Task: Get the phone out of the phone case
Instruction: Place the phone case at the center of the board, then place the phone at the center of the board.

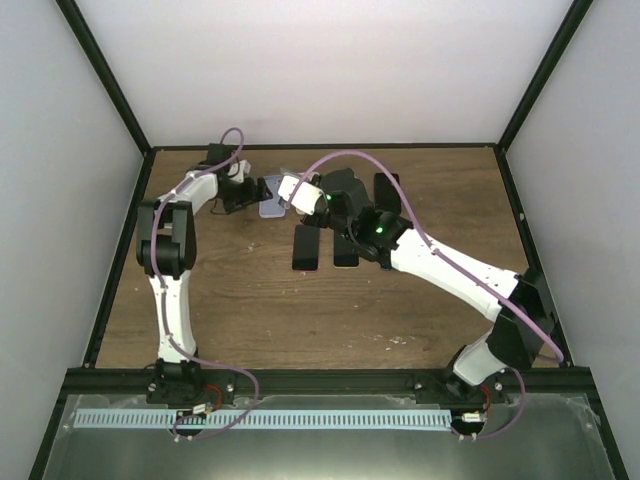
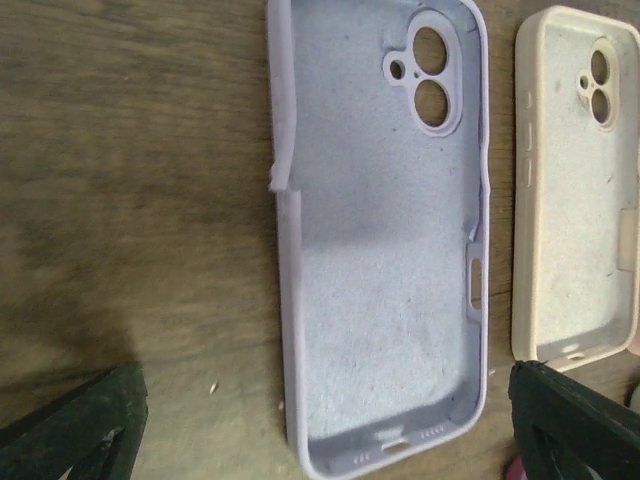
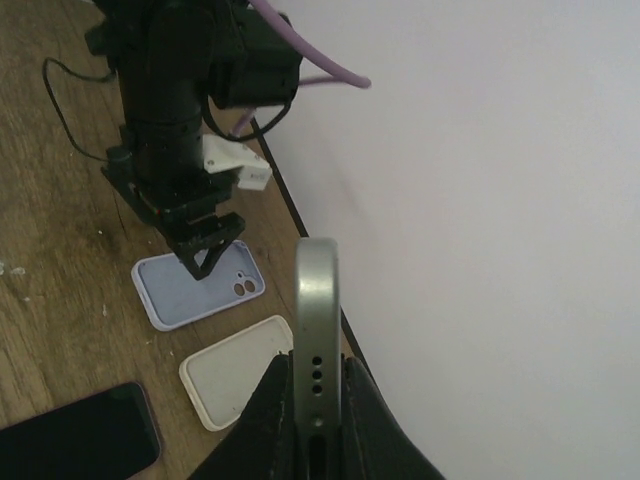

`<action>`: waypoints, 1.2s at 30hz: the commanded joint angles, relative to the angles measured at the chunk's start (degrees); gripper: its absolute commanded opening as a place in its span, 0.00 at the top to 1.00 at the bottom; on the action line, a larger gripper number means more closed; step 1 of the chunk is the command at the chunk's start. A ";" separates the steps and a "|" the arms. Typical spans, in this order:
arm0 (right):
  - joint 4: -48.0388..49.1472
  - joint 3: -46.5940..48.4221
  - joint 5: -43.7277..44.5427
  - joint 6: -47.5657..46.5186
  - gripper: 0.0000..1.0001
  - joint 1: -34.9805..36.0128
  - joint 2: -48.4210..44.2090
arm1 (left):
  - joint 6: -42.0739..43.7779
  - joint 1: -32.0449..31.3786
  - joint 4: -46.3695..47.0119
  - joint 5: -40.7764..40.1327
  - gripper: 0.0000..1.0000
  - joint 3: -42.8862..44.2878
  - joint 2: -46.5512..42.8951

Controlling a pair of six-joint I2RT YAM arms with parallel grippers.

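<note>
— Is the phone (image 3: 317, 320) out?

— I'd say so. It's up off the bench (image 2: 120, 200), clamped between the closed fingers of the right gripper (image 3: 315, 400). The lilac phone case (image 2: 390, 300) lies empty, lining up, under the wide-open left gripper (image 2: 322, 400). Only setting the phone down looks left.

— Which way does it point?

— It's on edge, with a holed rim facing that wrist. Its long axis probably runs outward from the gripper, but I can't be sure. The case lies flat, lens cutout away from the left wrist, beside an empty cream case (image 2: 575, 200).
</note>
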 commanded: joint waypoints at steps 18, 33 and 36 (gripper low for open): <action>41.53 -14.37 11.49 -30.91 0.99 4.63 2.23 | -6.17 6.50 9.71 21.72 0.00 -28.00 -42.31; 64.41 -25.21 11.42 -47.36 0.99 11.09 4.16 | -33.06 6.00 37.58 40.61 0.12 -48.84 -60.61; 65.74 -25.25 11.46 -48.30 0.99 12.07 5.00 | -36.22 5.18 40.71 41.88 0.20 -50.21 -60.76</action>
